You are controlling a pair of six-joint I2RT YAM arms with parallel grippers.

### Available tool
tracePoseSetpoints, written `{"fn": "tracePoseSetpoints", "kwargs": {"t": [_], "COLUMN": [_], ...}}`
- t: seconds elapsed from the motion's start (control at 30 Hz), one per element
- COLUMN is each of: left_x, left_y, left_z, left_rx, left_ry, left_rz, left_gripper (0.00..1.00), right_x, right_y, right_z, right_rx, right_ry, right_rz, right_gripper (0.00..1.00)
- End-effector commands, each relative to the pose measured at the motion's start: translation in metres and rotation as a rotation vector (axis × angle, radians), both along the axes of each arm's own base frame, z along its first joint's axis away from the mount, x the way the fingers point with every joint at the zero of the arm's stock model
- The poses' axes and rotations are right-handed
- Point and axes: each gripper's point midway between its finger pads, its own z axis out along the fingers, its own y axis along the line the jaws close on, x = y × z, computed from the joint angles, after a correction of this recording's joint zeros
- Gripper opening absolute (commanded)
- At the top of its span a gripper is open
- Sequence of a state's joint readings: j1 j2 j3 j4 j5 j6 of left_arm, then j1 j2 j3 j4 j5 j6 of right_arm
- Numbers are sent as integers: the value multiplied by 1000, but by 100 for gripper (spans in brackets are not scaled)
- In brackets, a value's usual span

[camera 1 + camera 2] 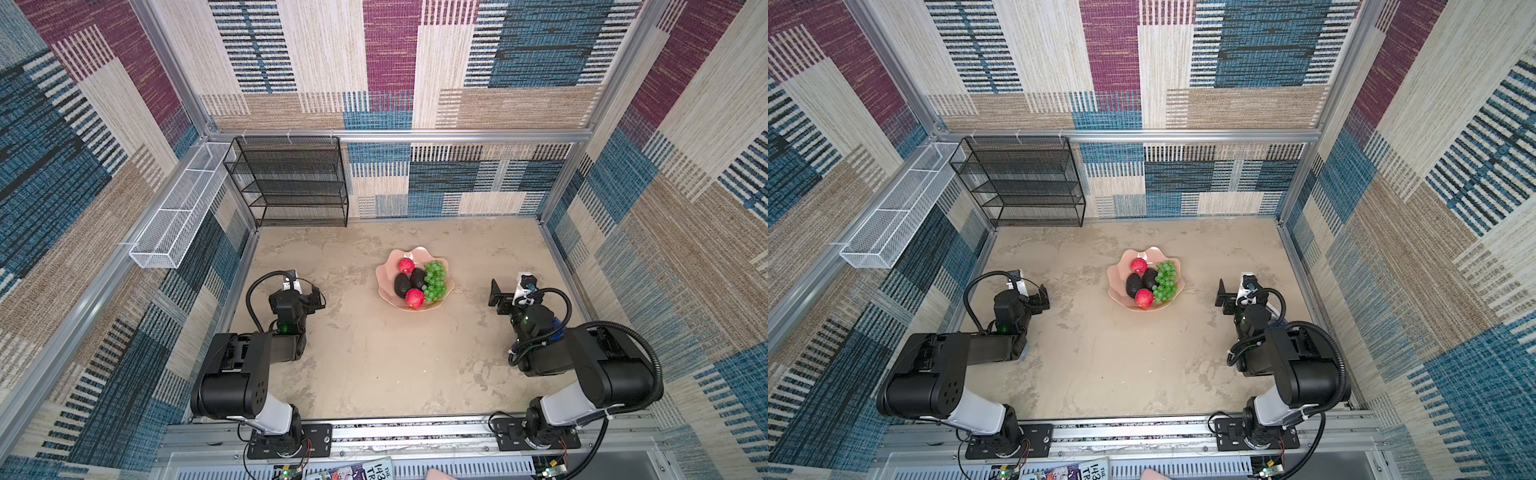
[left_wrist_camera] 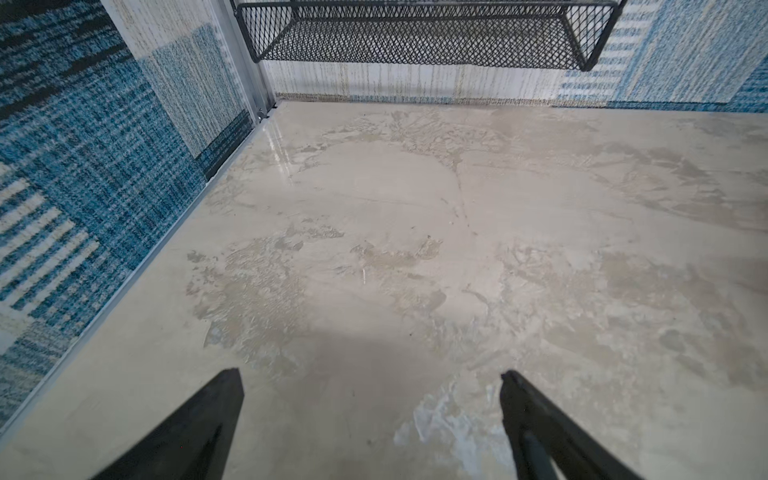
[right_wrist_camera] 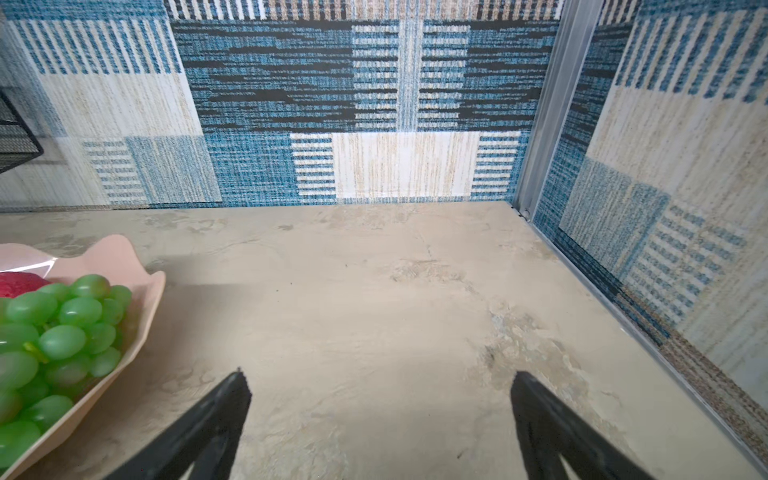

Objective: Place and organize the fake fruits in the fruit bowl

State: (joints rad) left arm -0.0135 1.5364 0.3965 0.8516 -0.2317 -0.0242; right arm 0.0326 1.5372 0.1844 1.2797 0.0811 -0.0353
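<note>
Fruit all sits inside the fruit bowl (image 1: 383, 283), so the placing step looks finished and only a last tidy or check seems to be in hand.

Nearest the base rail, both arms are folded low over the table (image 1: 374, 365), on the near side of the bowl. The left gripper (image 1: 315, 297) is well apart from the bowl on its left. Its fingers are spread wide with nothing between them, and the left wrist view shows only bare tabletop there. The right gripper (image 1: 496, 297) is near the bowl's right side but not touching it, and it is also spread wide and empty. In the right wrist view the bowl's wavy rim (image 3: 137, 266) and the grapes (image 3: 54, 345) lie off to one side of the fingers, not between them.

At the bowl's near edge lies one strawberry (image 1: 414, 297). The two avocados (image 1: 402, 286) lie side by side in the middle, touching. The grapes fill the bowl's right half, up against that rim. The second strawberry (image 1: 406, 265) rests at the far edge. I see no loose fruit on the table around the bowl.

Beyond the bowl and to its left, a black mesh shelf (image 1: 291, 183) stands at the back wall, with a white wire basket (image 1: 174, 216) further left.

Judging from this, no grasp is needed next. If the layout needs nudging, the right gripper is closer. It should come down from above the bowl, because the grapes against the rim could spill.
</note>
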Motion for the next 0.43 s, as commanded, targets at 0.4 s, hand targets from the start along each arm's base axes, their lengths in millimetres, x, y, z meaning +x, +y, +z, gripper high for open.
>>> {"fn": "tracePoseSetpoints", "kwargs": {"t": [0.4], "left_x": [4], "left_y": [0], "left_z": [3], "left_rx": [-19], "left_ry": [-8], "left_rz": [-13], "left_gripper": [99], "right_x": [2], "right_y": [1], "right_z": [13], "right_rx": [3], "right_ry": [-49], "right_rz": [7], "right_gripper": [100]}}
